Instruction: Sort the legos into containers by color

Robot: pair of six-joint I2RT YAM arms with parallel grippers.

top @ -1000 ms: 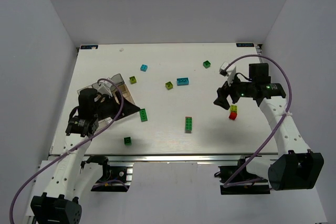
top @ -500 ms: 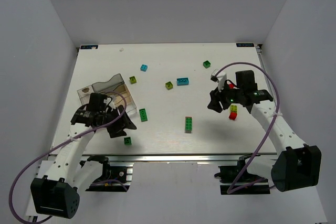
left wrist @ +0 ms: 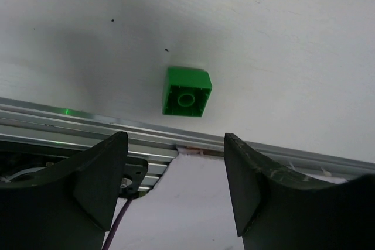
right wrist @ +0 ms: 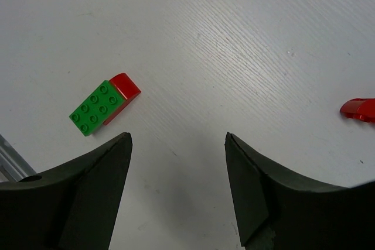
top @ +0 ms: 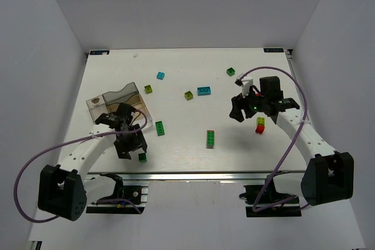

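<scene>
Our left pincer hangs wide open and empty over a small green brick lying by the desk's near edge, where we judge a stray finger could nudge it overboard; our right pincer gapes empty too.

**Non-task items in view**

Base is a white matte desk with fine linear grain and two small dark specks close to its near edge. A ribbed aluminium rail runs along that edge. There are plain white enclosure walls on three sides. A small white scrap lies at the far edge, and dark labels sit at both far corners.
</scene>
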